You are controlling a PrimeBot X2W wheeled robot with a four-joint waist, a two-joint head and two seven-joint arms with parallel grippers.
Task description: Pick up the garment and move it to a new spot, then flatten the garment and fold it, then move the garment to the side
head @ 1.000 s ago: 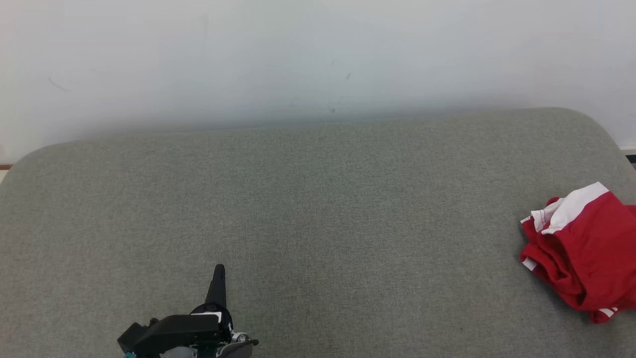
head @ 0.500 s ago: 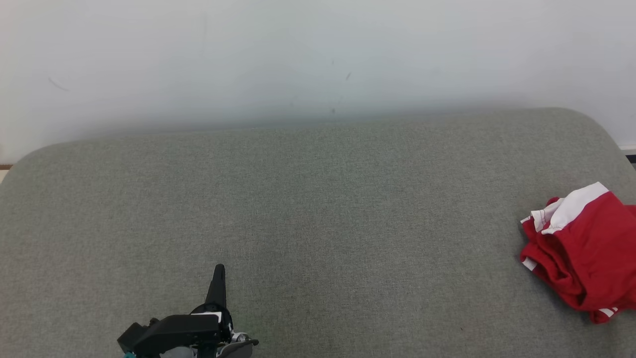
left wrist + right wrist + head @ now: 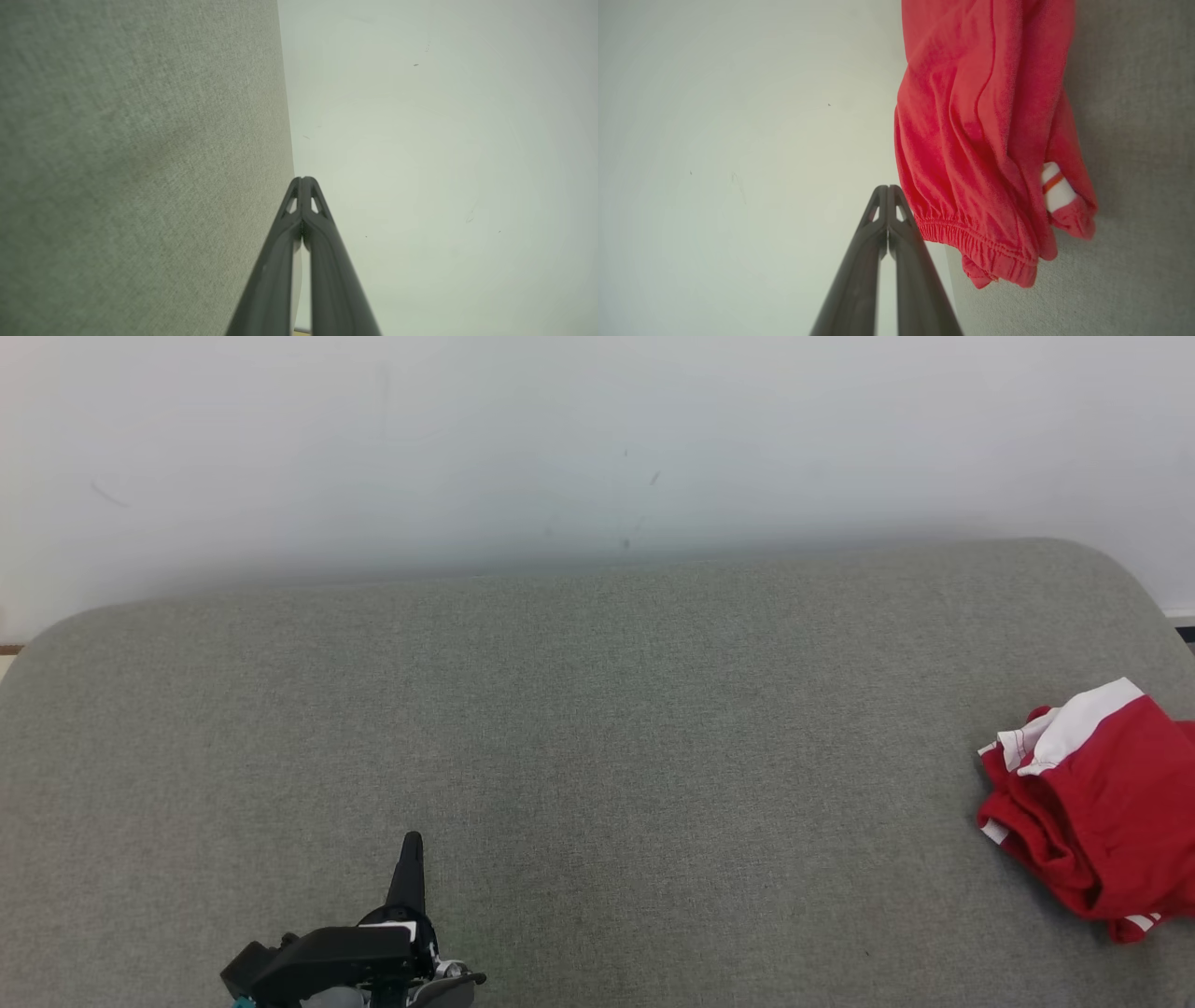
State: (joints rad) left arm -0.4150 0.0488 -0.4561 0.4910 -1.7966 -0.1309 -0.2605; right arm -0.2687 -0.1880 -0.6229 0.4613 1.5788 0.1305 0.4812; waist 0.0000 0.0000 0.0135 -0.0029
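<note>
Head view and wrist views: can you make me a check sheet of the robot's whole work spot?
Surface: grey woven fabric cushion, rounded far corners, mostly bare.
Job's things: red garment with white panels, bunched at the cushion's right edge, ungripped.
Clutter: nothing seen.
Grippers: left gripper shut, empty, near the front edge; right gripper shut, empty, close to the garment's elastic hem.
Cables: nothing seen.
Surroundings: pale wall with small dark marks behind the cushion.

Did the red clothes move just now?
No. The red clothes sit at the same spot as before, by the right edge of the grey cushion.
</note>
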